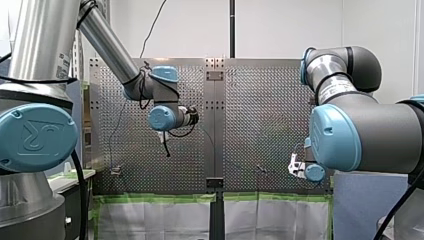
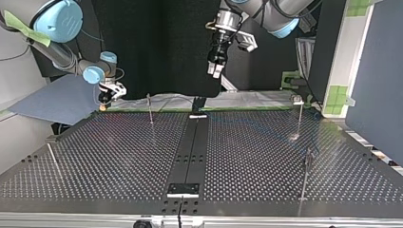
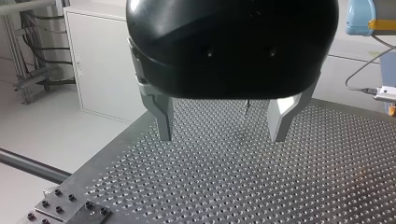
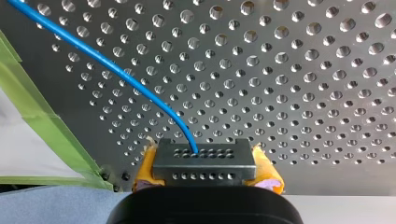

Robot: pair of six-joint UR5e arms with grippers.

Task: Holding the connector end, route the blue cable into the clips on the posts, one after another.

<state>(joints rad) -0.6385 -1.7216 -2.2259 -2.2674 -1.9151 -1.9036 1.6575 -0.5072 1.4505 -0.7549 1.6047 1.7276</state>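
In the right wrist view my right gripper [image 4: 205, 173] is shut on a grey connector block [image 4: 204, 159], with yellow pads [image 4: 145, 169] on both sides of it. The blue cable [image 4: 116, 70] leaves the block's top and curves away over the perforated table. In the top view my right gripper [image 2: 105, 99] sits low at the table's far left corner. My left gripper [image 2: 215, 70] hangs high above the table's far middle. Its metal fingers [image 3: 163, 119] stand open with nothing between them. Thin clip posts [image 2: 150, 108] [image 2: 300, 116] [image 2: 306, 175] stand on the table.
A dark centre rail [image 2: 190, 152] splits the table [image 2: 266, 166] in two. Another thin post [image 2: 52, 159] leans near the top view's left edge. Green tape [image 4: 42, 126] lines the table edge beside my right gripper. A blue-grey sheet [image 2: 57, 102] lies beyond that corner.
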